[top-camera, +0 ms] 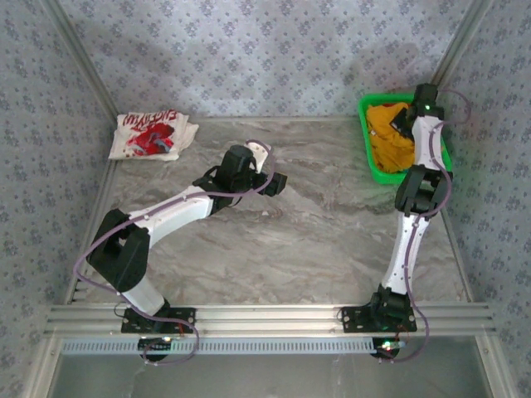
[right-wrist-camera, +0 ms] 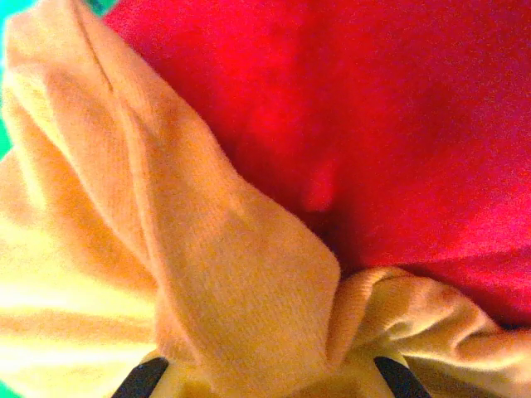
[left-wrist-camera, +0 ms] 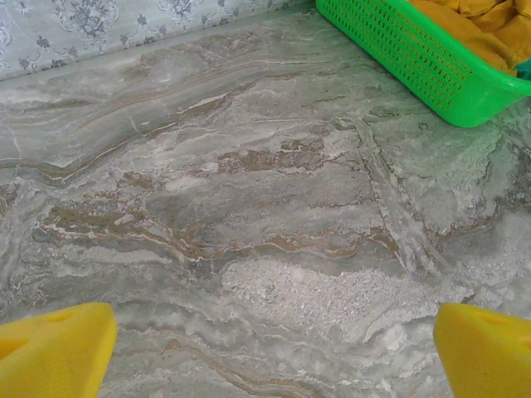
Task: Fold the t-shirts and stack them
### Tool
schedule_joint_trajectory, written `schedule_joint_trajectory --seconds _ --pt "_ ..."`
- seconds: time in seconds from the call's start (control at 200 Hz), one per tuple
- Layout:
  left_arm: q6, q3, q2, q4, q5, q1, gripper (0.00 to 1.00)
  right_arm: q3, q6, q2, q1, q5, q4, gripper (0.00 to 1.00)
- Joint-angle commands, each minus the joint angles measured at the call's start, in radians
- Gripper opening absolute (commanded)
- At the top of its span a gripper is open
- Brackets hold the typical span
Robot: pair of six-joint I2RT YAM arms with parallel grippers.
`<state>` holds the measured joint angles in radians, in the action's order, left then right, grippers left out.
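I had the right gripper [right-wrist-camera: 265, 381] pinched on the yellow tee [right-wrist-camera: 207, 249] in the basket [top-camera: 377, 172] at the table's [top-camera: 315, 232] far right corner, presumably to lift it off the red tee [right-wrist-camera: 398, 124]. Left gripper [left-wrist-camera: 270, 352] hung spread over mid-table, ready to help; white tee [top-camera: 153, 134] lay at the far left corner

The top camera sits high behind the arm bases and looks down over the whole desk [top-camera: 315, 240], with the green basket [top-camera: 366, 133] at far right. The left wrist camera hangs low and faces across the desk toward that basket's near corner. The right wrist camera looks down into the basket, very close to the yellow shirt [right-wrist-camera: 207, 249] and the red shirt [right-wrist-camera: 373, 108].
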<state>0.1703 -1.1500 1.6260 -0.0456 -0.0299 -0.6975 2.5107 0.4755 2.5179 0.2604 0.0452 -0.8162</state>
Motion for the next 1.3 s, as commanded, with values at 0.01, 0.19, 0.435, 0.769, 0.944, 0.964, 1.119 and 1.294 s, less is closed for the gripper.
schedule_joint_trajectory --seconds 0.01,0.19,0.435,0.769,0.944,0.964,1.119,1.294 --pt "0.011 -0.008 0.009 -0.005 -0.013 0.002 0.98 0.028 -0.029 -0.172 -0.037 0.023 -0.008 0.00" --pt "0.031 0.002 -0.007 -0.023 0.035 0.001 0.98 0.001 -0.088 -0.374 -0.089 -0.019 0.032 0.00" --pt "0.037 0.033 -0.102 -0.055 0.094 0.002 0.98 0.104 -0.193 -0.536 -0.198 -0.020 0.021 0.00" --pt "-0.005 0.153 -0.360 -0.113 0.235 0.023 0.98 0.118 -0.351 -0.705 -0.489 0.012 0.093 0.00" --pt "0.009 0.222 -0.458 -0.094 0.251 0.072 0.98 0.172 -0.410 -0.714 -0.626 0.026 0.129 0.00" --pt "0.010 0.231 -0.470 -0.094 0.251 0.076 0.98 0.174 -0.410 -0.715 -0.638 0.023 0.129 0.00" --pt "0.019 0.287 -0.547 -0.084 0.268 0.106 0.98 0.127 -0.393 -0.730 -0.708 -0.015 0.149 0.00" --pt "0.025 0.303 -0.573 -0.038 0.271 0.151 0.98 0.052 -0.343 -0.684 -0.714 -0.024 0.178 0.00"
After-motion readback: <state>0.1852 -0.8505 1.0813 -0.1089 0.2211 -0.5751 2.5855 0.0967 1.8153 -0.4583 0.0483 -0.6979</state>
